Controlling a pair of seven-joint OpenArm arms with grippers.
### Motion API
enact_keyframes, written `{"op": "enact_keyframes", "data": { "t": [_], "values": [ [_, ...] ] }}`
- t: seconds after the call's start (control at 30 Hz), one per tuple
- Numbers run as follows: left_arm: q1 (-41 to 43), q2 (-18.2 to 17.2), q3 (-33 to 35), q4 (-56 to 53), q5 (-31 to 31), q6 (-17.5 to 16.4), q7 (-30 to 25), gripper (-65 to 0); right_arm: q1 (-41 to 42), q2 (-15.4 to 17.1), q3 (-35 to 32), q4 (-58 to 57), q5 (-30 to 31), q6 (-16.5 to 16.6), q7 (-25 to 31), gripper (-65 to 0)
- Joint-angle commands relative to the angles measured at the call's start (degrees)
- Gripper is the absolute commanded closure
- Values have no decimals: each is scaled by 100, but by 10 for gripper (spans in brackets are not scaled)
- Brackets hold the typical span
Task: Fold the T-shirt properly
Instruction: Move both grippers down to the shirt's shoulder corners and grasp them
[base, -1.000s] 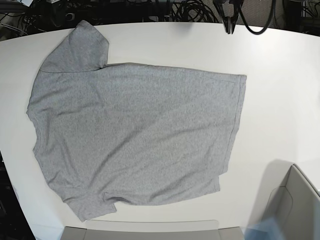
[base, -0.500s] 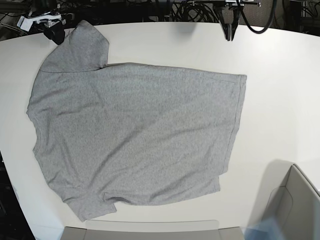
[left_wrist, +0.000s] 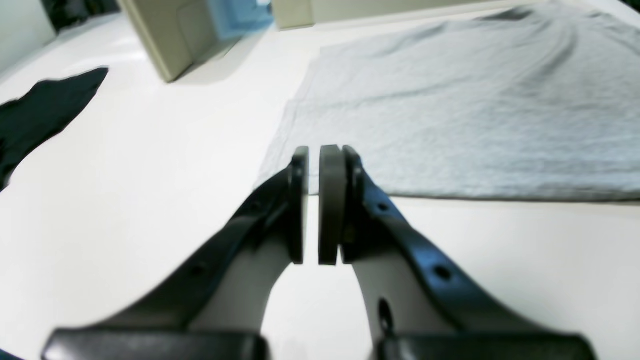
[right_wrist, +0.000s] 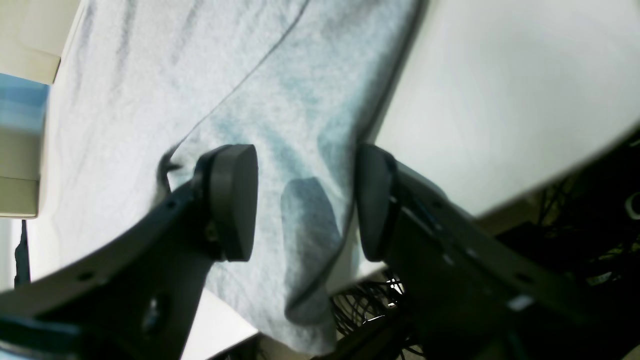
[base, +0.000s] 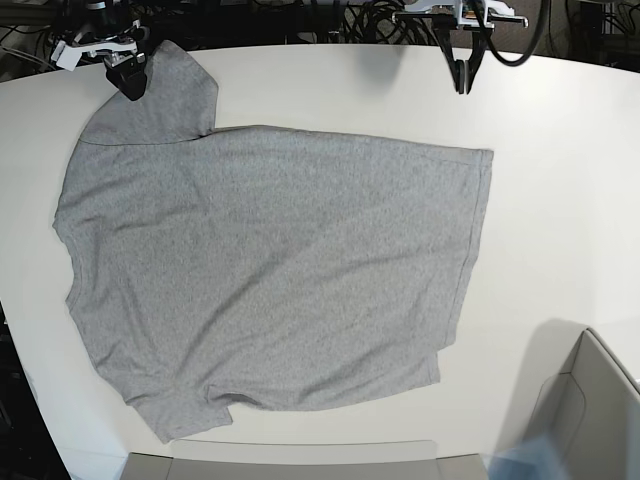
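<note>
The T-shirt lies spread flat, plain side up, on the white surface, its hem toward the right of the base view and its collar end toward the left; one sleeve reaches the far edge of the surface and the other points toward the near edge. No fold is visible in the body of the garment, so the task appears to be at its very start, with every fold left to make. The right gripper hovers over the far sleeve with its jaws apart and nothing between them; whether a pad touches the cloth cannot be told. The left gripper, jaws nearly together and empty, hangs above bare surface just beside the hem corner. A beige box stands at the near right corner.
</note>
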Motion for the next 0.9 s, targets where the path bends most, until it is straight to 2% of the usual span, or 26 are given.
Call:
{"op": "enact_keyframes", "data": {
  "t": [0.0,0.1,0.23,0.3,0.33,0.4,0.47,0.6,0.67,0.83,0.87],
  "values": [
    [13,-9,-10,139,1,12,-114,-58,-71,49,-20,-28,22,-130,-241,-311],
    [-31,-9,17,367,-25,12,273,-59,-71,49,-90,-28,13,-130,-241,-311],
    [-277,-9,78,1026,-60,3,1469,-91,78,49,-327,-63,13,-130,-241,-311],
    [-427,-27,219,1352,-333,-5,2066,-117,78,49,-406,-63,13,-130,-249,-311],
    [-506,-114,254,1519,-606,-14,2418,-129,78,49,-459,-55,13,-130,-249,-311],
    [-682,-334,280,1844,-1344,-269,3104,-147,78,75,-477,-55,13,-130,-249,-311],
    [-937,-519,192,2011,-2460,-612,4027,-155,78,92,-477,-55,13,-130,-249,-311],
    [-1605,-950,-634,1914,-4395,-665,5776,-156,52,101,-468,-55,4,-121,-249,-311],
    [-1895,-1011,-1126,1809,-4860,-665,6462,-156,43,101,-468,-55,4,-121,-249,-311],
    [-2651,-1011,-2190,1237,-5274,-709,8088,-158,43,101,-468,-63,4,-121,-249,-311],
    [-2853,-1020,-2322,1009,-5397,-823,8510,-158,43,101,-468,-63,4,-121,-249,-311]
  ]
}}
